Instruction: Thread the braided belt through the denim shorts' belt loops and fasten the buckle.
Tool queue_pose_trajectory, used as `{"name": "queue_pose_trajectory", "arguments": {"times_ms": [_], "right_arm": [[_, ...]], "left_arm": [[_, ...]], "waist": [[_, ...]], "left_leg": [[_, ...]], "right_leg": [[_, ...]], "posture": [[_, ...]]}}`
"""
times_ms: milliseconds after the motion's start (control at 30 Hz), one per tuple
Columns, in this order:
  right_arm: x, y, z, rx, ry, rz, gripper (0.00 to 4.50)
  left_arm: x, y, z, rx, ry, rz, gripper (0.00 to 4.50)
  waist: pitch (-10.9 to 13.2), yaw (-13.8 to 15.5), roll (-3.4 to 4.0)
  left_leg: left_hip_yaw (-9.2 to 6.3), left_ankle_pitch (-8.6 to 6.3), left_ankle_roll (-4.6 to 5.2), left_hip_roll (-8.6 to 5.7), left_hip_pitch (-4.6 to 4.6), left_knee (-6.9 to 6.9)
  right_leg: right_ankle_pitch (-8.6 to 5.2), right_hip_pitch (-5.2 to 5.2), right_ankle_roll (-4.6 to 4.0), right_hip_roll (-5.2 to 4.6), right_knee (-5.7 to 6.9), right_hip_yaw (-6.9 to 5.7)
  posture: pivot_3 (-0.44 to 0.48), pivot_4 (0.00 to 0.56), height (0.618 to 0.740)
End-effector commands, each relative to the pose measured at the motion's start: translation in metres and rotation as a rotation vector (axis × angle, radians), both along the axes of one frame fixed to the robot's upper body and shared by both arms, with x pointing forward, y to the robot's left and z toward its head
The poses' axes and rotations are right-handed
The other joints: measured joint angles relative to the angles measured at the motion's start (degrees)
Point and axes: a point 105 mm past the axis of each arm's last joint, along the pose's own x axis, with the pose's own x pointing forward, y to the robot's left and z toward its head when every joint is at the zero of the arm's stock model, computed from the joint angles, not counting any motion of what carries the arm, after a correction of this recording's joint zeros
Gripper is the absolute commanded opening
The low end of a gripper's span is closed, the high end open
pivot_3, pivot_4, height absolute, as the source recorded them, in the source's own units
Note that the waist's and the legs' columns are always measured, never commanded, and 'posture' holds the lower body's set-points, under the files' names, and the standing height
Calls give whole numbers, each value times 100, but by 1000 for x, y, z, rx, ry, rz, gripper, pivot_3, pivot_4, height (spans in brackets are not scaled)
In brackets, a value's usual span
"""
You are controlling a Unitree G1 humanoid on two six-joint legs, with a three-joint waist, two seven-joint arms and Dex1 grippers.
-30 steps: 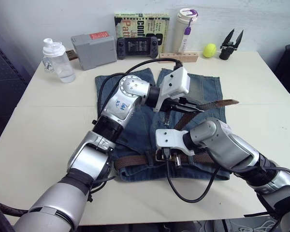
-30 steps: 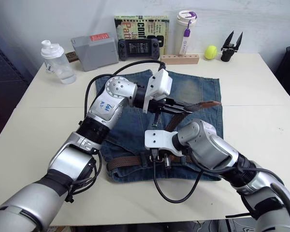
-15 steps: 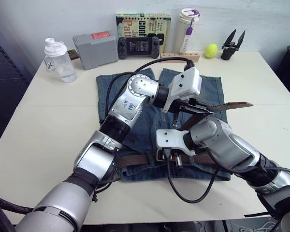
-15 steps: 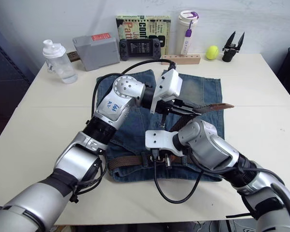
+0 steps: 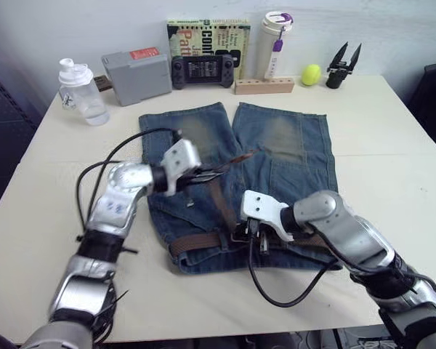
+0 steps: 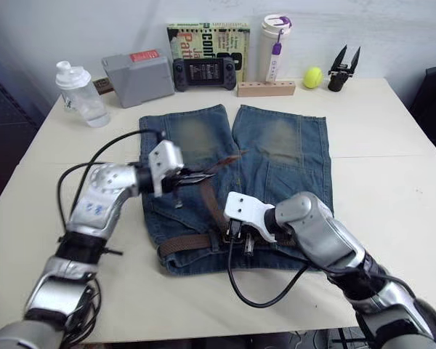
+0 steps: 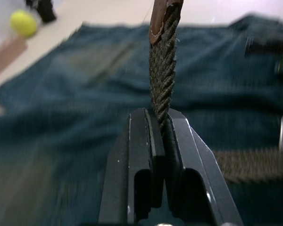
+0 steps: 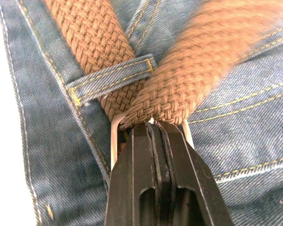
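Observation:
The denim shorts lie flat on the table, waistband toward me. The braided belt runs along the waistband under a belt loop. My right gripper is shut on the buckle at the middle of the waist, and the belt passes through the metal frame. From there the belt's free part rises over the left leg to my left gripper, which is shut on it just behind the dark leather tip. The tip points away from me and to the right.
Along the table's far edge stand a clear bottle, a grey box, a game console against a book, a white tumbler, a wooden block, a yellow ball and a black tool.
My left gripper has swung from the right side of the shorts over to the left leg, carrying the belt's free end with it. The right gripper has stayed on the buckle.

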Motion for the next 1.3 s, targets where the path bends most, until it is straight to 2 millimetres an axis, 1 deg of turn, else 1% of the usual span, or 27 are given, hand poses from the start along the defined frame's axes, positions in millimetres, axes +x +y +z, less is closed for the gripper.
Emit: {"name": "queue_pose_trajectory", "arguments": {"times_ms": [33,100,167,267,333,433,467,533,567,633,667,700,767,867,1000,1100,1133,1200,1300], "right_arm": [[11,-8,18,95,-35,-150,50],[13,-9,37,189,-61,-206,50],[12,-12,51,245,-82,-234,50],[4,-18,60,281,-97,-247,50],[-3,-24,64,292,-111,-249,50],[-14,-28,67,312,-128,-240,902],[-21,-28,69,329,-135,-216,1217],[-42,-24,69,326,-178,-118,2088],[-49,-24,66,294,-201,-94,2516],[-55,-28,55,199,-254,-66,3211],[-55,-30,50,158,-289,-63,3519],[-53,-32,46,128,-326,-65,3940],[-52,-33,42,104,-368,-67,3940],[-48,-35,25,27,-467,-85,3940],[-40,-34,15,-39,-602,-104,3940],[-42,-33,0,-86,-603,-82,3940],[-42,-33,-3,-97,-616,-85,3940],[-34,-33,-3,-104,-683,-128,3940],[-31,-32,-8,-118,-710,-156,3940]], "left_arm": [[-18,6,5,94,-114,-9,0],[-26,4,2,93,-107,-10,0],[-31,0,1,83,-105,-10,0],[-34,-5,1,77,-104,-11,0],[-35,-9,2,66,-100,-17,0],[-35,-10,2,65,-97,-22,0],[-35,-10,2,66,-97,-23,0],[-34,-9,2,67,-96,-23,0],[-34,-9,2,67,-95,-24,0],[-33,-8,2,66,-91,-25,0],[-33,-8,2,68,-90,-28,0],[-33,-8,2,68,-90,-28,0],[-33,-8,2,68,-89,-29,0],[-33,-9,3,65,-86,-34,0],[-33,-10,4,58,-80,-41,0],[-33,-10,5,56,-80,-43,0],[-32,-10,6,55,-80,-43,0],[-31,-10,6,53,-79,-41,0],[-31,-10,7,52,-78,-41,0]], "waist": [[6,15,7],[16,35,24],[20,69,30],[21,94,31],[21,99,32],[21,110,32],[21,110,32],[21,134,32],[21,143,32],[21,158,31],[24,161,25],[28,156,19],[30,151,15],[30,145,15],[30,151,14],[30,156,15],[30,158,15],[30,153,14],[29,150,16]], "left_leg": [[-1,0,0,0,-1,0],[-3,0,0,-4,-15,1],[-7,0,1,-9,-45,8],[-4,0,1,-13,-109,35],[8,0,1,-13,-109,35],[21,0,1,-12,-110,35],[21,0,1,-12,-109,36],[21,0,1,-12,-109,35],[21,0,1,-12,-109,35],[22,0,1,-12,-109,34],[23,0,2,-17,-110,34],[24,0,2,-19,-105,36],[34,0,3,-16,-106,39],[35,0,2,-12,-100,38],[47,1,2,-14,-105,39],[50,1,2,-13,-105,46],[50,1,2,-13,-105,46],[46,1,2,-11,-106,46],[47,1,1,-10,-105,49]], "right_leg": [[0,0,0,0,0,0],[0,-11,-1,-5,2,0],[0,-34,0,-9,4,-3],[1,-108,2,-8,35,-1],[1,-109,2,-3,40,-7],[1,-107,1,-2,37,-6],[1,-107,1,-2,38,-3],[1,-108,1,-1,36,-3],[1,-108,1,0,37,-5],[1,-108,1,-1,36,-4],[1,-106,1,-4,33,-3],[1,-95,2,-4,27,-4],[1,-96,2,-3,27,0],[1,-97,2,0,31,3],[1,-99,2,-2,29,-2],[1,-97,2,-2,29,0],[1,-97,2,-2,30,0],[1,-97,2,-1,29,-4],[1,-96,2,0,32,-3]], "posture": [[0,150,731],[0,150,731],[0,150,731],[0,150,731],[0,150,731],[0,150,731],[0,150,731],[0,150,731],[0,150,731],[0,150,731],[0,150,731],[0,150,731],[0,150,731],[0,150,731],[0,150,731],[0,150,731],[0,150,731],[0,150,731],[0,150,731]]}}
